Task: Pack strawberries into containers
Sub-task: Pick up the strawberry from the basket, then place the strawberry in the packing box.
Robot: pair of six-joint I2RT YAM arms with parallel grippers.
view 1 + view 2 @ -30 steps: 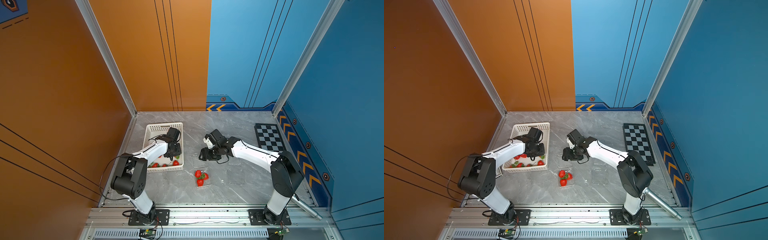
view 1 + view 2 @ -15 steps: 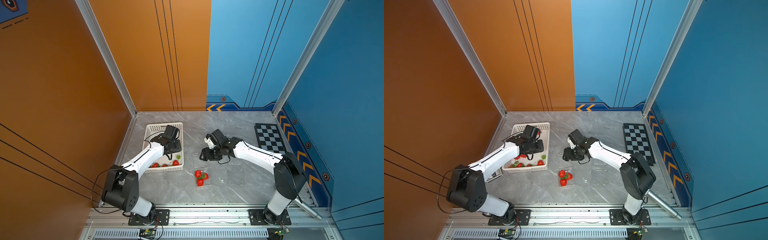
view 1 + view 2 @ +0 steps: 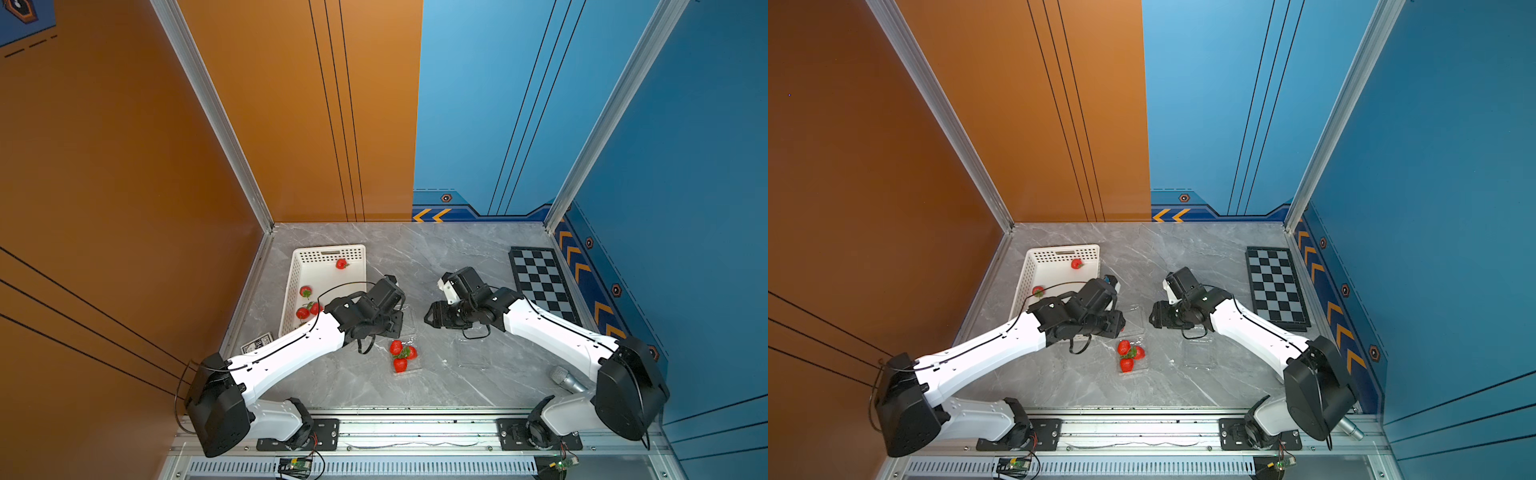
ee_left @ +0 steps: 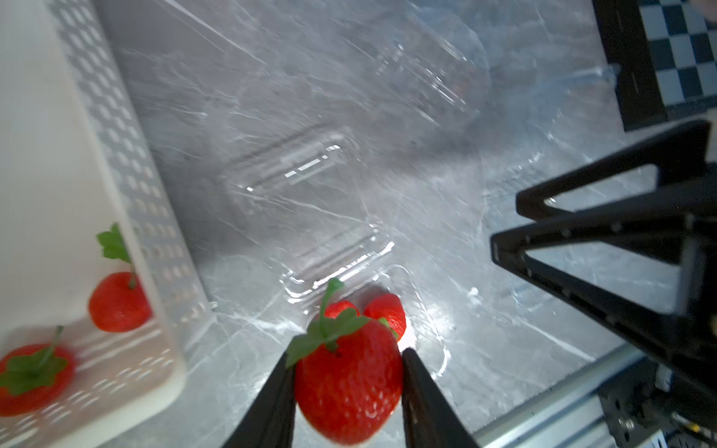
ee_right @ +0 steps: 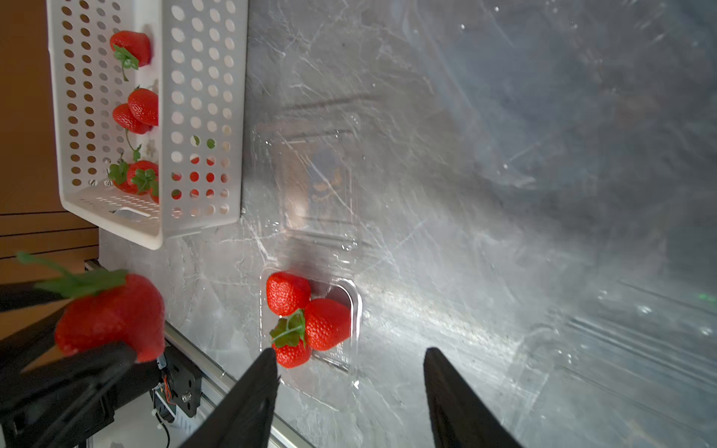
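Note:
My left gripper point(image 4: 348, 355) is shut on a red strawberry point(image 4: 347, 380) with a green cap, held above the marble just right of the white basket. Below it lies a clear container point(image 5: 355, 306) with three strawberries point(image 3: 402, 354) inside. The open lid of that container point(image 4: 306, 166) lies between the two grippers in both top views. An empty container point(image 3: 471, 353) sits under my right arm. My right gripper point(image 5: 350, 352) stands open with nothing between its fingers, facing the left gripper point(image 3: 397, 322) across that gap. Several strawberries point(image 3: 306, 309) remain in the basket.
The white perforated basket point(image 3: 328, 253) stands at the back left. A checkerboard point(image 3: 540, 282) lies by the right wall. A grey microphone point(image 3: 567, 378) rests near the right arm's base, and a small card box point(image 3: 257, 343) lies under the left arm.
The left arm has swung out of the basket toward the table's middle, carrying the strawberry. The right gripper has moved a little to the right.

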